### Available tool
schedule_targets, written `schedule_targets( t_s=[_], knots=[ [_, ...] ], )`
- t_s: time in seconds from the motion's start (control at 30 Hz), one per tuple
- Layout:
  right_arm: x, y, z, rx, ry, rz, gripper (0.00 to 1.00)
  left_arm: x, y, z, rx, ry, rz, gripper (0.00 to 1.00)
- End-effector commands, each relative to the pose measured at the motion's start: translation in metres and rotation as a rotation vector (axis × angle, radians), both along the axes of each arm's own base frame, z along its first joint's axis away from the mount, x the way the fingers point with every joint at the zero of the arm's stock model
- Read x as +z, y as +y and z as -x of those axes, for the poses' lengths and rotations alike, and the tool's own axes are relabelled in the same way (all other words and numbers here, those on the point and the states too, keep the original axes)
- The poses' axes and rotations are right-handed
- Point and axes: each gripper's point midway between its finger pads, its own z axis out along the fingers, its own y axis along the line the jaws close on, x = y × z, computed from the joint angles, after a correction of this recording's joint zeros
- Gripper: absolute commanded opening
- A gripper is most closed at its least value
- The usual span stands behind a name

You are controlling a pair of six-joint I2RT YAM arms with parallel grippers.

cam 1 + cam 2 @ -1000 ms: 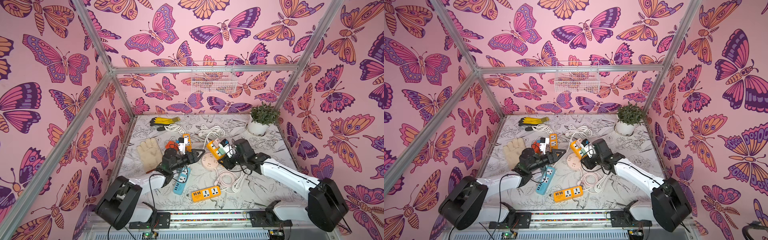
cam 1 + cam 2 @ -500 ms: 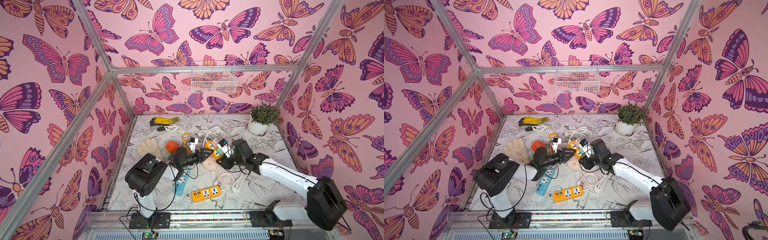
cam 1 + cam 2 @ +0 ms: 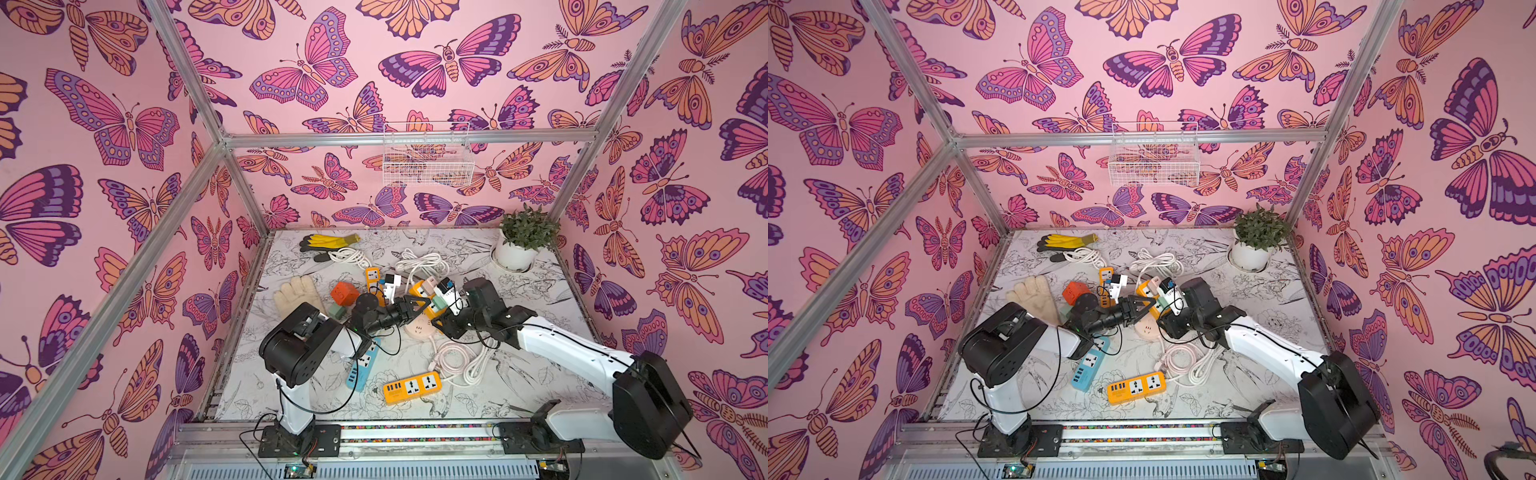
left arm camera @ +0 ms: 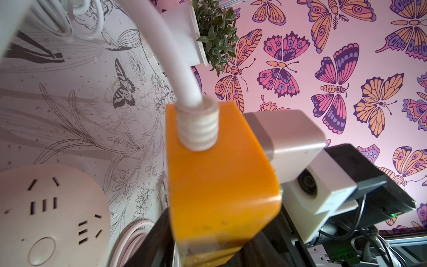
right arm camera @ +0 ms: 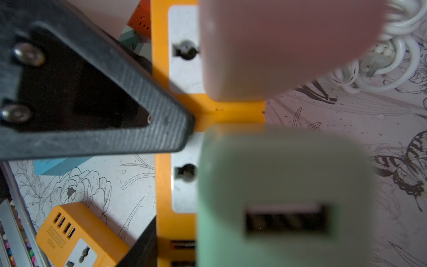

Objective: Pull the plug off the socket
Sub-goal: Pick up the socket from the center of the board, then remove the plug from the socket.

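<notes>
Standing in orange socket, mint-green plug, pink plug

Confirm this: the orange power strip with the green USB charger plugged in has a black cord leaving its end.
The cord is white, not black; the left wrist view shows it. It does leave the end of the orange power strip with the green USB charger plugged in.

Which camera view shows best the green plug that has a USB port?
The right wrist view: the green plug fills much of it, close though blurred, seated in the orange strip, with its USB port facing the camera. Both top views show only a small green spot on that strip. The left wrist view does not show it.
</notes>
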Motion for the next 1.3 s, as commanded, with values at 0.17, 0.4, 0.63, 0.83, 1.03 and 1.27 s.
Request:
schedule_targets(
  t_s=[0.17,0.4,0.63,0.83,1.03,1.27],
  knots=[
    [0.027,0.017,-0.010,0.012,-0.089,-0.057,0.37,-0.009,-0.002,0.000,-0.003,0.047,-0.018,0.32],
    [0.021,-0.006,-0.008,-0.074,-0.044,-0.003,0.82,-0.014,0.020,-0.008,0.044,0.058,-0.033,0.22],
    [0.059,-0.028,0.004,-0.125,-0.039,-0.275,0.99,-0.014,0.034,-0.006,0.031,0.032,-0.063,0.20],
    [0.076,0.009,0.004,-0.092,0.130,-0.337,0.99,-0.013,0.037,-0.002,0.032,0.012,-0.132,0.19],
    [0.043,0.017,-0.007,-0.169,0.207,-0.116,0.61,-0.007,0.041,0.002,0.041,-0.006,-0.174,0.19],
    [0.040,0.028,-0.005,-0.157,0.189,-0.072,0.37,-0.005,0.042,0.003,0.041,-0.005,-0.179,0.19]
  ],
)
